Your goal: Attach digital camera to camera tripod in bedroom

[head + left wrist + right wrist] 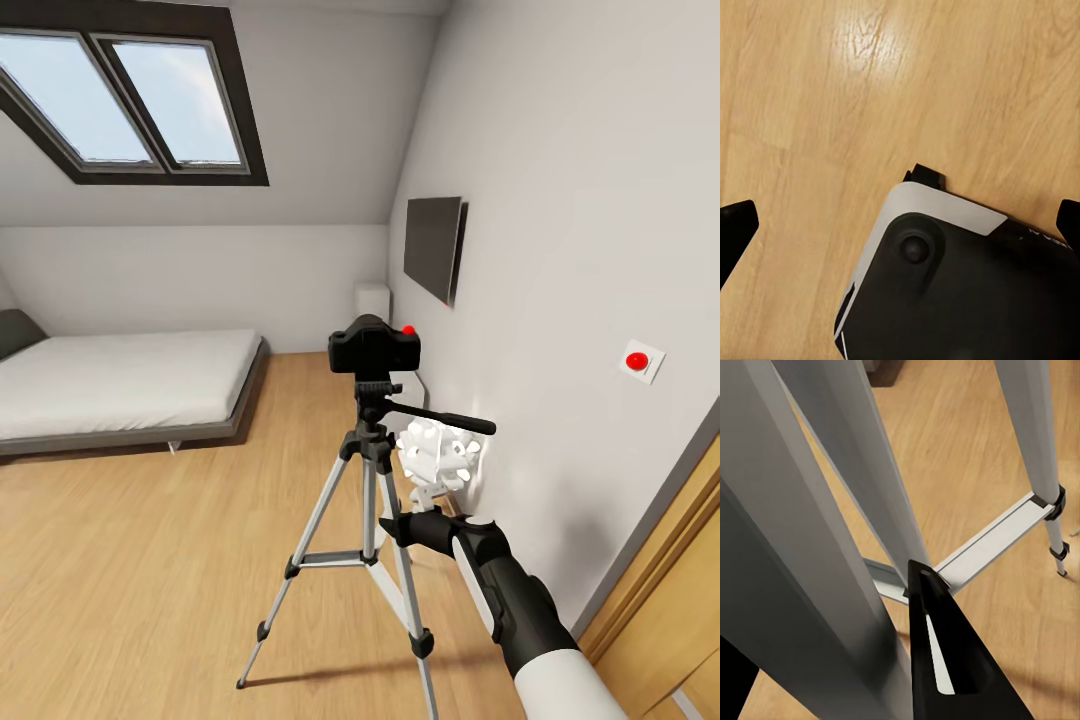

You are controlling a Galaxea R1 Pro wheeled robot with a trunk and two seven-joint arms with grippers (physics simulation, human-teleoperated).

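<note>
Atop silver-legged camera tripod (368, 500): chunky angular black digital camera (373, 346).

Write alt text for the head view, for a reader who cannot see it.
A black digital camera with a red button sits on top of a silver-legged camera tripod standing on a light wood floor. The robot's right arm reaches toward the tripod from the lower right. Behind are a low white bed, a double skylight and a black wall screen.

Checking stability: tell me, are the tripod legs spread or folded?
Spread: the tripod stands upright, legs splayed on the floor, camera on top.
</note>
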